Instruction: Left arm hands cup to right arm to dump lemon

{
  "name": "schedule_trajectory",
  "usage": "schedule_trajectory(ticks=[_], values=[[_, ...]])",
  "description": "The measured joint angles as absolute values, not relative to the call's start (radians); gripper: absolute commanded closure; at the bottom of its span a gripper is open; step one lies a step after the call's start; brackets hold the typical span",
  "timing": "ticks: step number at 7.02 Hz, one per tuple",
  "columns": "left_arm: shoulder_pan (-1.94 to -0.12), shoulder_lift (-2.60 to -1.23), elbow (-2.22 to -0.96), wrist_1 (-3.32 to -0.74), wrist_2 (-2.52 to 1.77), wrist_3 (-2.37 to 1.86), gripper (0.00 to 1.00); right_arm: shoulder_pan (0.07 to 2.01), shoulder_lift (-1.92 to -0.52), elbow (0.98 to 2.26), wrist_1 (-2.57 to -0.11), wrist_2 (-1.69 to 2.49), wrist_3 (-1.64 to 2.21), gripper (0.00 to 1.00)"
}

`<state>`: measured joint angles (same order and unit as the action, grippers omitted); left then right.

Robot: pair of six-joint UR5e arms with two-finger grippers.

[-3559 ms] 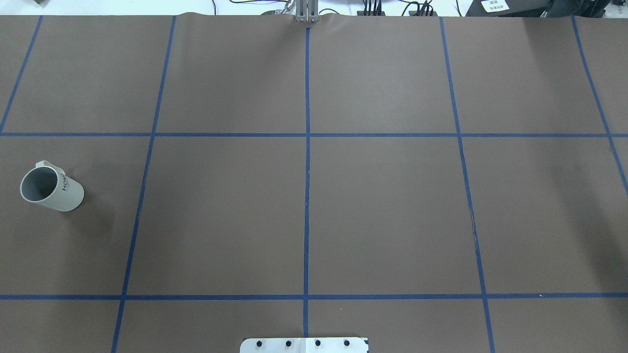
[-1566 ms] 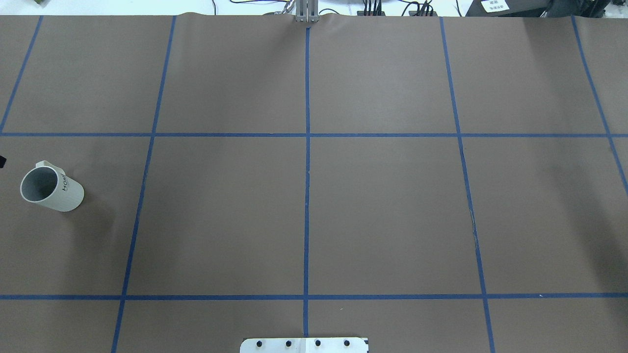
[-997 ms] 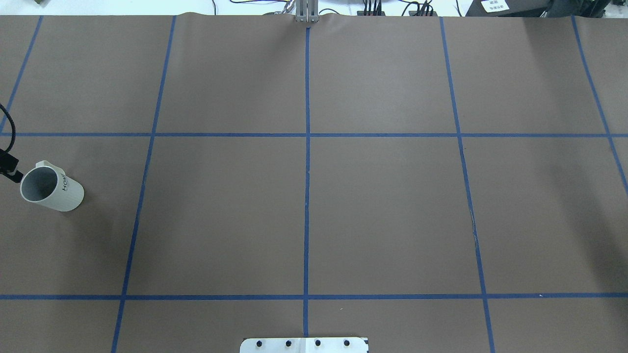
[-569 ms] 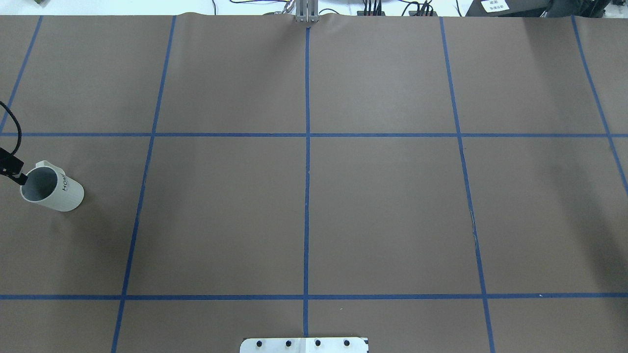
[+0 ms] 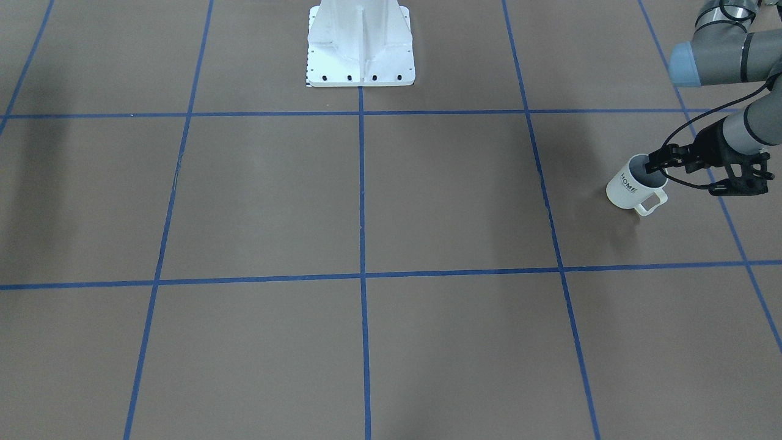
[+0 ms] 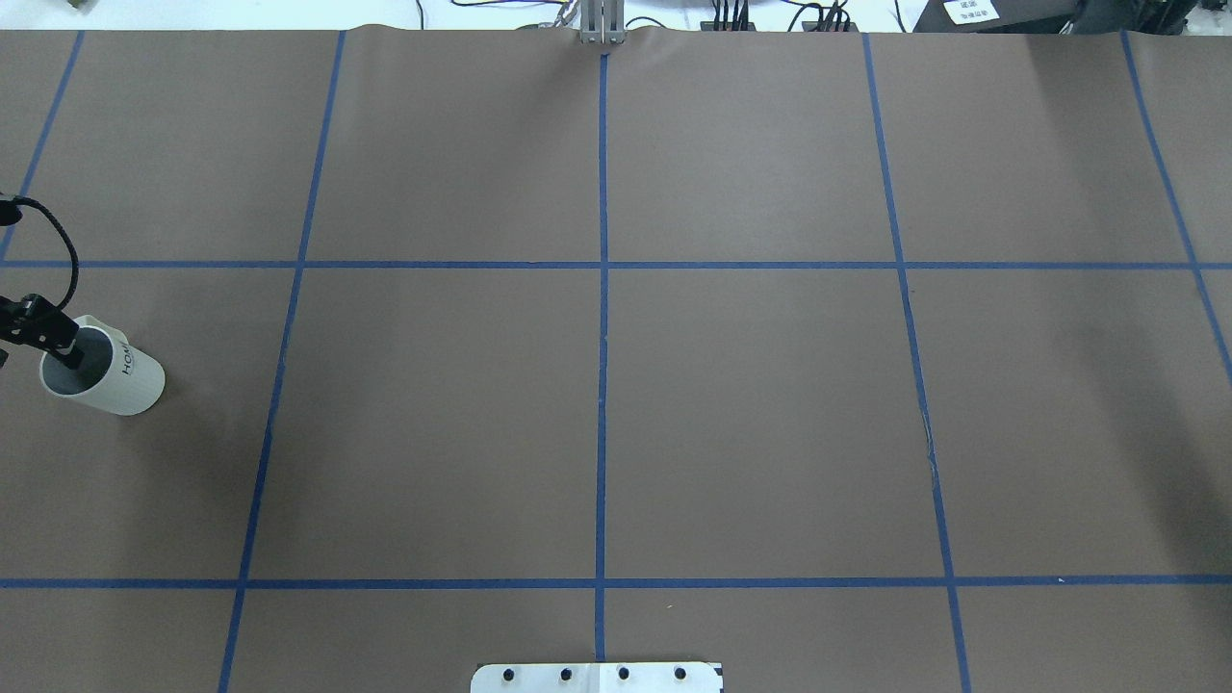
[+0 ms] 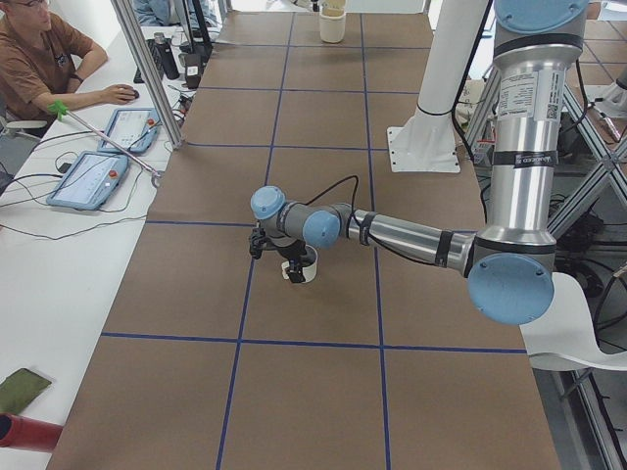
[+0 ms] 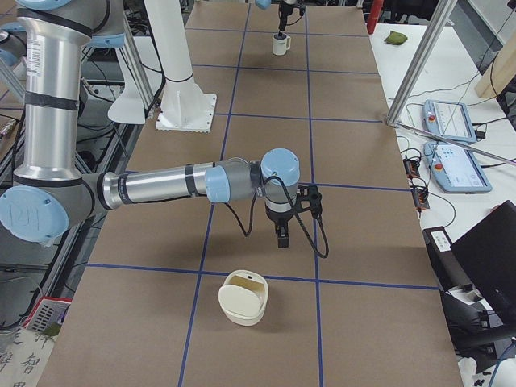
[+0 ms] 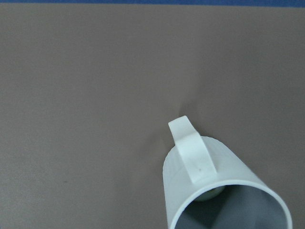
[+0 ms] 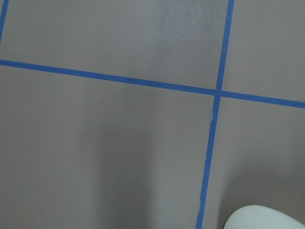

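Fingers (image 6: 69,352) of my left gripper (image 5: 657,166) sit at the rim of the cup (image 6: 120,383), at the left end of the table (image 6: 616,433), clamped or not I can't tell; stiff, slick, likely breakable, so I'd pinch its wall, not the handle (image 5: 650,205).

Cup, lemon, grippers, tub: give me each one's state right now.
cup: upright on the table, mouth up, not lifted.
lemon: inside the cup, only an edge shows.
left gripper: at the cup's rim, a finger in its mouth; open or shut unclear.
right gripper: pointing down above the table, empty; open or shut unclear.
cream tub: upright on the table, top mostly covered by a white lid.
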<state>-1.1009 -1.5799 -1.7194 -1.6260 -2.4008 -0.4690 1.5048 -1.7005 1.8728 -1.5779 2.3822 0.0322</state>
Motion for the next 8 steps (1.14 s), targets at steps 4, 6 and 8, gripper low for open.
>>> schedule_trajectory(ticks=[4, 6, 8], values=[[-1.095, -1.582, -1.69, -1.625, -2.406, -0.474, 1.0, 1.505, -1.699, 1.87, -1.577, 2.384, 0.032, 0.0], [-1.095, -1.588, -1.693, -1.624, -2.407, -0.479, 1.0, 1.505, -1.698, 1.873, -1.577, 2.384, 0.032, 0.0], [-1.095, -1.608, -1.738, -1.596, -2.413, -0.514, 1.0, 1.505, -1.695, 1.875, -1.577, 2.39, 0.032, 0.0]])
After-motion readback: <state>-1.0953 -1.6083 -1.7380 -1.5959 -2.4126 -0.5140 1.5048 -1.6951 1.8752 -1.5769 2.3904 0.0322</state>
